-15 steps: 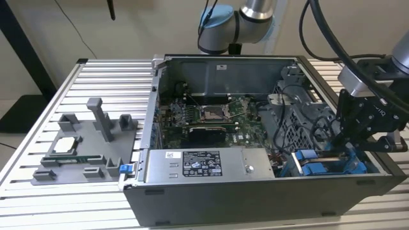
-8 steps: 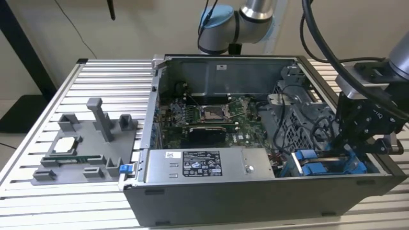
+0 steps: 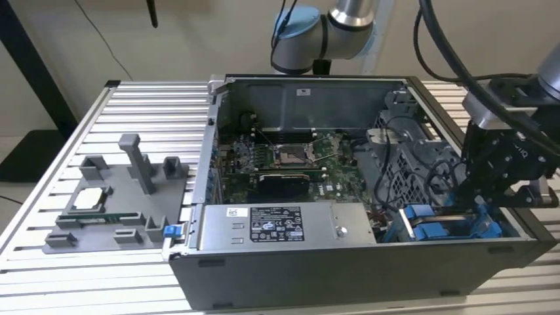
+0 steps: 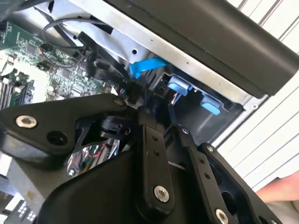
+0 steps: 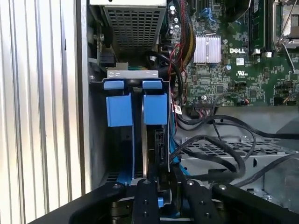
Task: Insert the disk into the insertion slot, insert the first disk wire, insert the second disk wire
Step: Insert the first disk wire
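Open computer case [image 3: 350, 282] on slatted table [image 3: 149, 98], gripper [image 5: 163, 184] down in the insertion slot [image 3: 437, 230] at the exterior view's right, blue rails [image 5: 119, 109] alongside, grip impossible to judge

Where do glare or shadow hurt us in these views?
Exterior view: even light, no glare, but the insertion slot lies in shade. First wrist view: table slats bright, the slot dark between its blue rails. Second wrist view: table slats pale and overexposed, motherboard well lit.
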Action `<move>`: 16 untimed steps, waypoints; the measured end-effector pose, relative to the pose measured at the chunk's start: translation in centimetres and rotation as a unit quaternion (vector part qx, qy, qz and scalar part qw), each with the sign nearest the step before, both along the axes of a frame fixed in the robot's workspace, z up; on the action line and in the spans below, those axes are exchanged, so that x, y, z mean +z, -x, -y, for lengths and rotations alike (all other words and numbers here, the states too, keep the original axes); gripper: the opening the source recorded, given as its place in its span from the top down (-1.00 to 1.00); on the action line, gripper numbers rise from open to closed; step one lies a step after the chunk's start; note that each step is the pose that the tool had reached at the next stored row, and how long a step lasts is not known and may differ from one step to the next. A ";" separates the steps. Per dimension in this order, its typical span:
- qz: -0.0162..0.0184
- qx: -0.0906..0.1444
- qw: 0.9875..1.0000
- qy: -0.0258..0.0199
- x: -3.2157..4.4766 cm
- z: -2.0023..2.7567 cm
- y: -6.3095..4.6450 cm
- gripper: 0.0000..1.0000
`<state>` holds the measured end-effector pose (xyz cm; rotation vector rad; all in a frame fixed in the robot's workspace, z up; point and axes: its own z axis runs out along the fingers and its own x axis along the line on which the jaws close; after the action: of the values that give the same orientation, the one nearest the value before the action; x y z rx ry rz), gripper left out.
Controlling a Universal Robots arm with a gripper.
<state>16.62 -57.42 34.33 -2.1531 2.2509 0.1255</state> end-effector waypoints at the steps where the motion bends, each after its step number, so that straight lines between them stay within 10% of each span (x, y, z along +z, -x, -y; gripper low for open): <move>1: 0.000 0.000 1.000 0.000 0.46 0.00 0.0 -1.00; 8: 0.000 0.000 1.000 -0.002 2.81 0.00 0.1 -1.00; 16: 0.000 0.000 1.000 -0.002 3.28 0.00 0.1 -1.00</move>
<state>16.49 -57.42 37.61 -2.1510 2.2481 0.1302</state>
